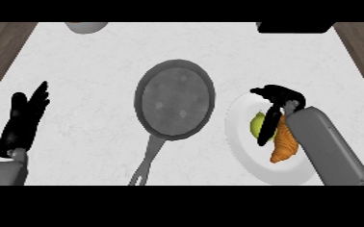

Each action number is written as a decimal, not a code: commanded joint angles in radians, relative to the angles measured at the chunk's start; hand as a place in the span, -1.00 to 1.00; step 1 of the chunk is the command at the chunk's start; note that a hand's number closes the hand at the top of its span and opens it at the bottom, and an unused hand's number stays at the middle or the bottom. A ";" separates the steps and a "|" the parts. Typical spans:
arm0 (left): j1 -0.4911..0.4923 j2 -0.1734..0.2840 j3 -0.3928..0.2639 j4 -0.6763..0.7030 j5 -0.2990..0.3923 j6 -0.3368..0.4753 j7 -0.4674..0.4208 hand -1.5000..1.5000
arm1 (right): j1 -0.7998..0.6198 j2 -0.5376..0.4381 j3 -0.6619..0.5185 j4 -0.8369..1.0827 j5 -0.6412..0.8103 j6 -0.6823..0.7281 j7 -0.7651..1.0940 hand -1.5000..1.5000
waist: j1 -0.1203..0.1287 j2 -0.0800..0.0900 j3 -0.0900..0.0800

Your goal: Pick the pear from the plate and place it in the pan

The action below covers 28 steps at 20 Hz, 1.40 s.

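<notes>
The left hand (25,120) rests well to the left of the pan (175,98), fingers straight and pointing up, holding nothing. The right forearm (323,142) comes in over the white plate (245,149) just right of the pan, and the right hand (279,101) bends down over the plate with fingers curled toward the pear (257,124); whether they close on it cannot be told. The pear, yellow-green and partly hidden by the fingers, lies on the plate, nearer the pan than an orange croissant (283,146) beside it. The pan is dark grey, round, bare inside, its handle (146,163) pointing near. No writing shows. Beyond the pan, a grey bowl (86,26) and a black object (295,27) sit at the far edge
</notes>
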 commanded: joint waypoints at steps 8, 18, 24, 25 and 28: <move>-0.076 -0.051 0.026 0.034 -0.063 0.014 0.023 0.00 | 0.046 -0.001 0.028 -0.023 0.159 0.008 -0.148 1.00 | -0.004 0.000 0.000; -0.061 -0.037 0.088 0.044 -0.057 -0.069 0.011 0.00 | 0.053 -0.010 -0.029 0.058 0.294 -0.041 -0.273 1.00 | -0.003 0.001 0.000; -0.018 -0.053 0.074 0.001 -0.074 -0.046 0.024 0.00 | 0.187 -0.150 0.034 -0.260 0.397 -0.177 -0.422 1.00 | -0.027 -0.007 0.000; -0.001 -0.030 0.093 -0.006 -0.070 -0.047 0.031 0.00 | 0.240 -0.140 0.079 -0.348 0.440 -0.239 -0.427 1.00 | -0.040 -0.015 0.000; 0.032 -0.029 0.109 -0.023 -0.058 -0.046 0.027 0.00 | 0.331 -0.214 0.067 -0.530 0.471 -0.321 -0.482 1.00 | -0.052 -0.021 0.000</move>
